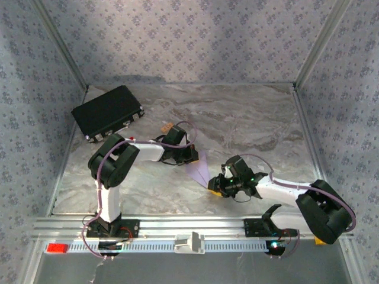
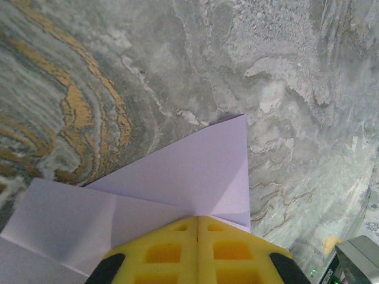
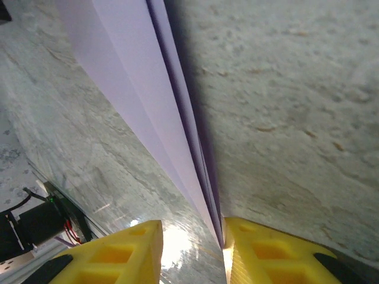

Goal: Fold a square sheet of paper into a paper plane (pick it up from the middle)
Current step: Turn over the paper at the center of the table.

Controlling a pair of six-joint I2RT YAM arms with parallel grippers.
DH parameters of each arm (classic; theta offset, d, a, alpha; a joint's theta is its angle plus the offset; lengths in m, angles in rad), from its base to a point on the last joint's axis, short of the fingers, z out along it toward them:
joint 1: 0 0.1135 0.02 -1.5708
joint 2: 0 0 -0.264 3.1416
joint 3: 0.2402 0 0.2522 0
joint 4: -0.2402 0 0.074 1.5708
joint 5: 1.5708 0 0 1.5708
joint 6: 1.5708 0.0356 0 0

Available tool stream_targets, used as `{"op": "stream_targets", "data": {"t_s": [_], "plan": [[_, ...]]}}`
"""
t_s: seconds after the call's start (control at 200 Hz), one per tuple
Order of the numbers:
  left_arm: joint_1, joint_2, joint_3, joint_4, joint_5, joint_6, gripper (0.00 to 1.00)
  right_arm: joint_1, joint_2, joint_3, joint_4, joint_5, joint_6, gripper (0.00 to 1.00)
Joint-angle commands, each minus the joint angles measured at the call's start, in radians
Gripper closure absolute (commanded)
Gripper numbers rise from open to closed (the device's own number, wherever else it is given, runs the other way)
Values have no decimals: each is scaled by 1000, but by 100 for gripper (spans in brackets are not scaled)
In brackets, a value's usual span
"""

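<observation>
The pale lilac sheet of paper [image 1: 199, 168] lies on the marble table between the two arms, folded into a narrow, pointed, plane-like wedge. My left gripper [image 1: 182, 155] is at its far end. In the left wrist view its yellow fingers [image 2: 198, 218] are shut together, tips resting on the folded paper [image 2: 189, 171] where the creases meet. My right gripper [image 1: 217, 186] is at the near tip. It stands open [image 3: 190, 228], and the layered edge of the paper [image 3: 130, 71] runs up against the inner face of its right finger [image 3: 266, 248].
A black case [image 1: 108, 112] lies at the back left, with a small tan block [image 1: 167, 126] just behind the left gripper. A small red block [image 1: 57, 248] sits on the front rail [image 1: 237, 244]. Patterned walls close in the table on three sides.
</observation>
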Motion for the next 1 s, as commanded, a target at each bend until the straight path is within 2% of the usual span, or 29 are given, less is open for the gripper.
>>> {"op": "stream_targets", "data": {"t_s": [0.0,0.35,0.51,0.994], "plan": [[3,7,-21,-9,-2,-9,98,1,-4,21,26,29,17,67],[4,1,-25,9,2,-23,98,-18,-10,12,129,42,-4,66],[3,-2,-30,18,5,-31,98,-20,-7,7,133,65,-18,69],[3,-32,-30,36,8,-41,94,-28,-16,-18,122,69,-43,89]]}}
